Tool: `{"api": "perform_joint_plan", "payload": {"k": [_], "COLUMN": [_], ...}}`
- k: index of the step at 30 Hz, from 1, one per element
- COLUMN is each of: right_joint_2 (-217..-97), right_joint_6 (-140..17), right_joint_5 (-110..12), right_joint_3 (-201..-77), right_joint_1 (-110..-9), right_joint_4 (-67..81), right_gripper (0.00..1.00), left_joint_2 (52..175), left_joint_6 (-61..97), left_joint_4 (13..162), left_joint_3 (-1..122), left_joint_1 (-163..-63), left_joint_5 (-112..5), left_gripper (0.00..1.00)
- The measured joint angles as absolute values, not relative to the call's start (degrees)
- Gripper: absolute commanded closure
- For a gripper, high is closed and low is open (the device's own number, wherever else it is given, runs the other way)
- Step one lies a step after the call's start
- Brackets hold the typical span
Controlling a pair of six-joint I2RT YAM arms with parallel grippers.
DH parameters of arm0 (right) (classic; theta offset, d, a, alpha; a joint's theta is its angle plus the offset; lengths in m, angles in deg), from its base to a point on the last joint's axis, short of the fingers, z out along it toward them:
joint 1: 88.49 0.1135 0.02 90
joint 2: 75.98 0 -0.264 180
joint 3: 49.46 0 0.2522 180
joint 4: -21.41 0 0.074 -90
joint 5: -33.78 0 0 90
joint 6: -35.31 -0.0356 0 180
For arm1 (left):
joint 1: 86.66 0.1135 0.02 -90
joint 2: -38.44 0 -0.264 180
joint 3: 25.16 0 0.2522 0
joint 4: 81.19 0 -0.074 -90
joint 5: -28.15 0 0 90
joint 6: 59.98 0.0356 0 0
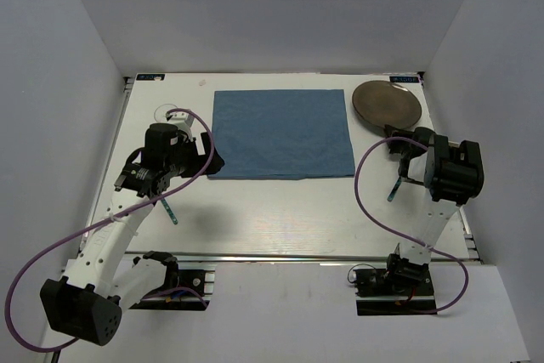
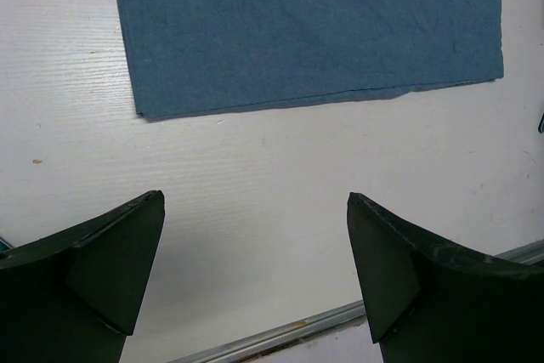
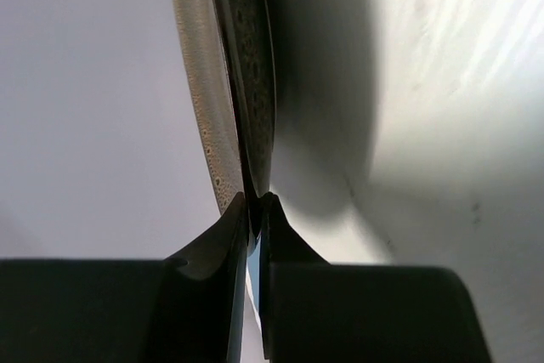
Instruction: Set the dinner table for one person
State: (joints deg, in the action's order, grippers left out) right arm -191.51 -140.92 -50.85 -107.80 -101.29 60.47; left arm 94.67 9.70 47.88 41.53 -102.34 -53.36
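The white dinner table (image 1: 280, 210) carries a blue cloth placemat (image 1: 282, 133) at its middle back. A brown speckled plate (image 1: 387, 105) is at the back right, off the placemat. My right gripper (image 1: 399, 144) is shut on the plate's near rim; in the right wrist view the fingertips (image 3: 240, 214) pinch the rim of the plate (image 3: 242, 57), seen edge-on. My left gripper (image 1: 212, 159) is open and empty at the placemat's near left corner. In the left wrist view its gripper (image 2: 255, 278) hangs over bare table (image 2: 255, 176), with the placemat (image 2: 306, 23) ahead.
A teal-handled utensil (image 1: 170, 208) lies by the left arm, another (image 1: 394, 186) by the right arm. A white round object (image 1: 174, 114) sits at the back left, partly hidden by the left arm. The metal rail (image 1: 280, 257) runs along the front edge.
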Motion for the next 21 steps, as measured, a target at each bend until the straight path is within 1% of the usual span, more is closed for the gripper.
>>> {"api": "perform_joint_plan", "payload": {"k": [7, 15, 21], "right_joint_2": [-187.4, -180.5, -179.7], "right_joint_6": [-139.1, -133.3, -128.6], "right_joint_5": [-45.2, -39.3, -31.7], "right_joint_3": [-107.9, -108.1, -111.4], "right_joint_1": [-101.2, -99.7, -96.5], "right_joint_4": [57.1, 54.9, 52.4], "right_gripper": [1.0, 1.0, 1.0], "left_joint_2": [94.7, 94.7, 94.7], "left_joint_6": [9.7, 9.7, 9.7], "left_joint_4": [47.9, 47.9, 47.9], "left_joint_3": [41.5, 41.5, 41.5], "left_joint_1": [-102.3, -102.3, -102.3], "left_joint_5": [-53.5, -53.9, -54.5], "left_gripper": [0.02, 0.02, 0.02]}}
